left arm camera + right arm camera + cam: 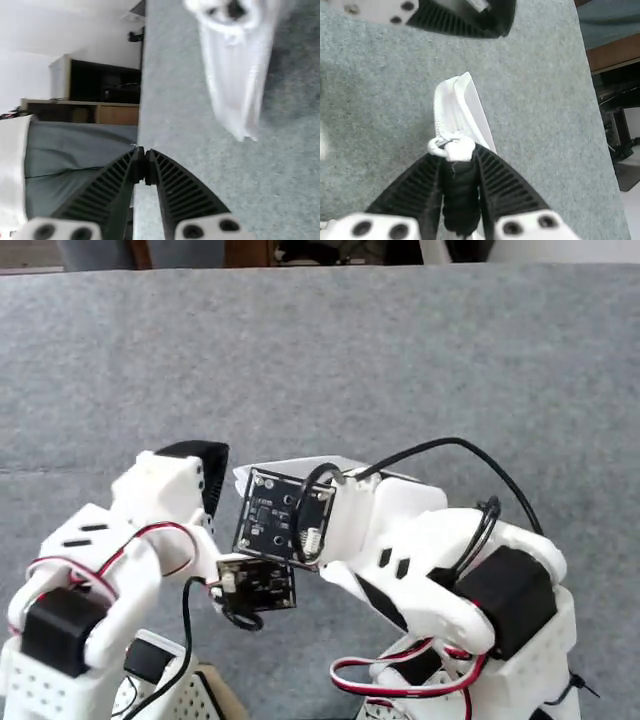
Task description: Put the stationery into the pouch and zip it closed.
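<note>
Right gripper (456, 152): jaws pinched together on the white tab at the near end of the pouch (462, 107). The pouch is white and slim, stretching away from that gripper over the grey table (450, 360) (whether it rests on the cloth cannot be told). Left gripper (145, 164): jaws fully together, tips touching, holding nothing, beyond the pouch's far end and apart from it. Past the table edge: dark cabinet (102, 92).
</note>
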`<action>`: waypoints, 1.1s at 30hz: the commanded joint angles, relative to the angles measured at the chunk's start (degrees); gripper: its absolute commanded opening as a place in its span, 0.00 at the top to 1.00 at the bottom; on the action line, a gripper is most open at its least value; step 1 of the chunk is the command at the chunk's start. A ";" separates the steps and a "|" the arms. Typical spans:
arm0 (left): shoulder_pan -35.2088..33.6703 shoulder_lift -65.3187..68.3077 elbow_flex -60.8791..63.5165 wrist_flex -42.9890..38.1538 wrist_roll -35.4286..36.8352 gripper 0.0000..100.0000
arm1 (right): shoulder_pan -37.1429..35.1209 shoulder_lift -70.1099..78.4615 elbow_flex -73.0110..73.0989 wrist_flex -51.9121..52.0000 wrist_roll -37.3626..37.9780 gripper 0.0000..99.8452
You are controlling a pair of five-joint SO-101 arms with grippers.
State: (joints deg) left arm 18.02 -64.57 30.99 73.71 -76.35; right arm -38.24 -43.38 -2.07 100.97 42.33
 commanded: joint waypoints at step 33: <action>6.81 -8.79 5.14 1.23 -3.43 0.80 | -0.70 -1.10 -0.75 0.26 0.09 0.99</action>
State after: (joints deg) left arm 23.91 -73.01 36.00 76.44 -80.04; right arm -38.24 -43.47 -2.07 101.05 42.51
